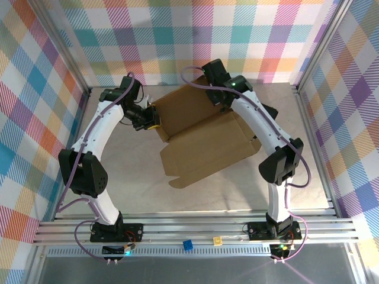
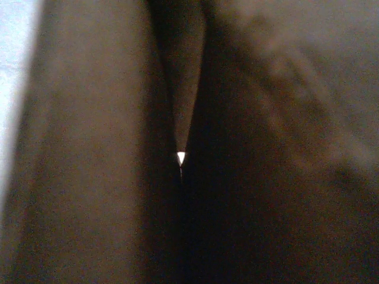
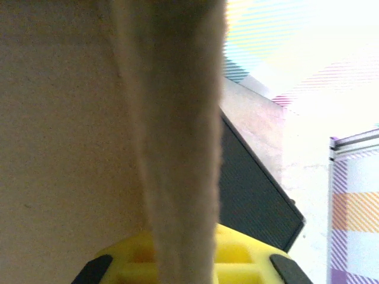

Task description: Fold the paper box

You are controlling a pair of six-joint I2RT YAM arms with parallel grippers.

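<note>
Item: paper box [image 1: 204,142], part-folded, mid-counter [image 1: 237,198]; bare room at front & sides. L pincer [image 1: 151,120] at box's left wall, grip can't tell. R pincer [image 3: 189,269] nearly shut, astride upright flap. R wrist cam adds black case [image 3: 254,195] beyond.

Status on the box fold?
Left gripper at box left wall, right gripper at far edge, a flap through its jaws; grip unclear on both. Near panel flat. Black case close behind.

Top view overhead, facing down; wrist views pressed against paper box [image 1: 201,142], apparently.
</note>
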